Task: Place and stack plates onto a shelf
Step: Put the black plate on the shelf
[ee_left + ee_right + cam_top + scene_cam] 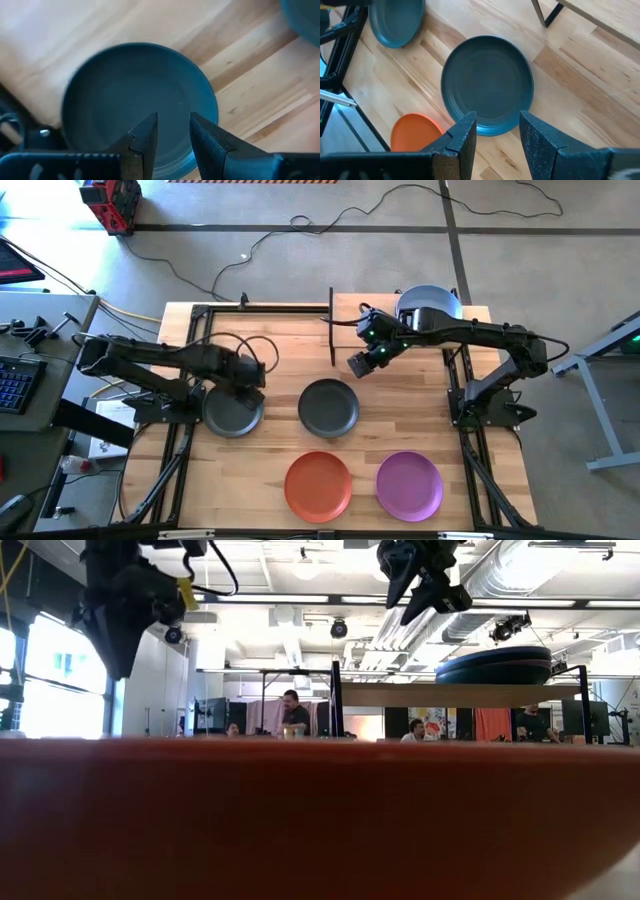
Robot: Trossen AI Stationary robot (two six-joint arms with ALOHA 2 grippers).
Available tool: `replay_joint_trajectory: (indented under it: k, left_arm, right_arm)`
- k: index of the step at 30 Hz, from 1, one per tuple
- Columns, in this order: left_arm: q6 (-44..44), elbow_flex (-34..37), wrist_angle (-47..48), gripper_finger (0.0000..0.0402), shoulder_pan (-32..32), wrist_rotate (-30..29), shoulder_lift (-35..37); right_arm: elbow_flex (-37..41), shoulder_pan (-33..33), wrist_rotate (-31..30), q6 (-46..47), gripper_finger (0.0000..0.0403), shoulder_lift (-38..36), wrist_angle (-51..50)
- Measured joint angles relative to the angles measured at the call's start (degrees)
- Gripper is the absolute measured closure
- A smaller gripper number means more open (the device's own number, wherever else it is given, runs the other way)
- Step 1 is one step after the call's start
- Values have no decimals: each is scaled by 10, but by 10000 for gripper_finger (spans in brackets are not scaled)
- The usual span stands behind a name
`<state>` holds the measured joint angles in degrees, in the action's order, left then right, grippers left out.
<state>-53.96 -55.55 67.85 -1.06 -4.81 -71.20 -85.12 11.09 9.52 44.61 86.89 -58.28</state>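
Dark plate point(135, 105) directly beneath left hand point(172, 132)

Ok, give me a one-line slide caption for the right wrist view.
Open right gripper above a round dark grey plate on the slatted wooden tabletop, with a round orange plate nearby.

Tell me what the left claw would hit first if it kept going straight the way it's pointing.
Most likely the dark grey plate right under the open left claw; nothing shows between them, though the gap is hard to judge.

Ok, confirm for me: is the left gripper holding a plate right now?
No, in the left wrist view the left gripper hangs open and empty above the dark grey plate, which lies flat on the table.
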Motion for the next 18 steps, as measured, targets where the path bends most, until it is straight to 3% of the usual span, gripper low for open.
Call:
replay_joint_trajectory:
  k: [11,18]
  left_arm:
    - [-112,74,-160,300,-103,-2,-21]
    - [-134,80,-192,300,-124,-4,-63]
  right_arm:
    - [0,0,0,-43,274,0,-3]
    - [0,0,-1,-49,274,0,-7]
